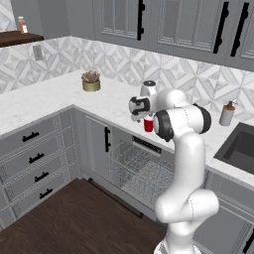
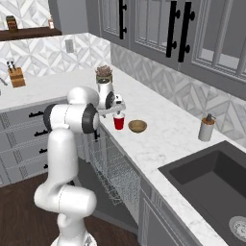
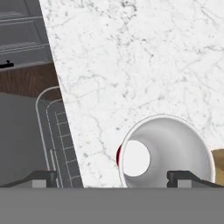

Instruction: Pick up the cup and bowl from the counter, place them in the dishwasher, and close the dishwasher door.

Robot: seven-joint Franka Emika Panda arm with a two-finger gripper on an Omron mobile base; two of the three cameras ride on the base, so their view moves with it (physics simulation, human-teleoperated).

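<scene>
On the white marble-look worktop [image 2: 163, 129], near its front edge above the open dishwasher rack [image 2: 113, 170], stands the small red tapered plastic cup [image 2: 118, 121]. Above it the pincer [image 3: 113, 177] hangs spread wide. The cup is probably light, stiff and slippery; grip across the rim.

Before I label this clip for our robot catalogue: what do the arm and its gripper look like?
The arm is glossy white, built of rounded, tube-like segments with dark rings at the joints. Its hand is white with dark panels, and the gripper ends in two small dark finger tips. No cables or markings are visible.
</scene>
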